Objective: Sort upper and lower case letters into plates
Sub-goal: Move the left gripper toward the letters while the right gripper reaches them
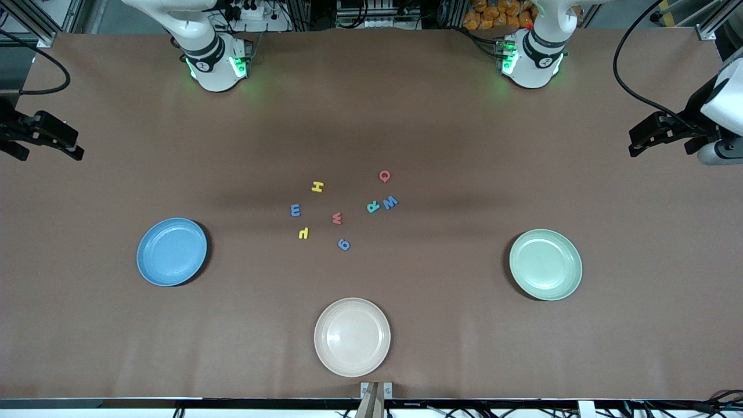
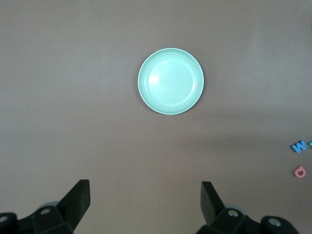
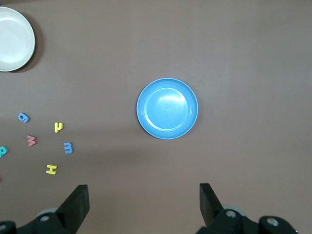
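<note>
Several tiny foam letters lie loose mid-table: yellow H (image 1: 317, 186), red Q (image 1: 384, 176), blue W (image 1: 390, 202) beside teal R (image 1: 372, 206), blue E (image 1: 295, 210), red w (image 1: 336, 218), a small yellow letter (image 1: 303, 233) and blue g (image 1: 343, 244). The sky blue plate (image 1: 172, 251) sits toward the right arm's end, the mint green plate (image 1: 545, 264) toward the left arm's end; both hold nothing. My right gripper (image 3: 144, 197) hangs open high over the table near the blue plate (image 3: 167, 108). My left gripper (image 2: 145, 195) hangs open likewise near the mint plate (image 2: 170, 81).
A beige plate (image 1: 352, 337) holding nothing sits nearest the front camera, near the table's front edge. Bare brown tabletop surrounds the letters and plates. Both arm bases stand along the table's back edge.
</note>
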Controlling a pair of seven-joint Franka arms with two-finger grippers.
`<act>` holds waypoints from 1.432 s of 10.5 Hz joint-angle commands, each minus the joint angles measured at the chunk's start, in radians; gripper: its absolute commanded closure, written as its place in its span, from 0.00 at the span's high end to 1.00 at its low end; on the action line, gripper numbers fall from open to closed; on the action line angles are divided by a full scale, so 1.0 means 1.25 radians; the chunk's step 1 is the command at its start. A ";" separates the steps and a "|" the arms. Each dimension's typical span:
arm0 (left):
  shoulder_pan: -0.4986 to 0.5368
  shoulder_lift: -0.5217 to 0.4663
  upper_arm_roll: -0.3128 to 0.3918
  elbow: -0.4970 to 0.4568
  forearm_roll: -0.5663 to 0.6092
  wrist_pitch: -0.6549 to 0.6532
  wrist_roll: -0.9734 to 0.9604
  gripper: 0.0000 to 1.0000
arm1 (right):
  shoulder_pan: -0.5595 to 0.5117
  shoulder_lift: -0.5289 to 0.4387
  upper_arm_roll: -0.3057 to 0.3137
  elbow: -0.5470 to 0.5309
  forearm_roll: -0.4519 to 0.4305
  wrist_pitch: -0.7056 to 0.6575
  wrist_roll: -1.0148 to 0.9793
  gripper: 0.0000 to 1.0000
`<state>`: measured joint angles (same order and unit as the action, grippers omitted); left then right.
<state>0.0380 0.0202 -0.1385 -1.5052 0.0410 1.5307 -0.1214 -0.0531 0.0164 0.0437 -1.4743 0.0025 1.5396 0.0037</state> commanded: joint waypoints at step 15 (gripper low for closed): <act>-0.332 0.293 -0.055 0.004 -0.006 0.273 -0.104 1.00 | -0.010 -0.007 0.007 -0.021 0.009 0.007 -0.004 1.00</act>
<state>-0.3334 0.3189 -0.2099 -1.5186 0.0363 1.8191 -0.2767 -0.0557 0.0165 0.0436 -1.4808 0.0028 1.5409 0.0037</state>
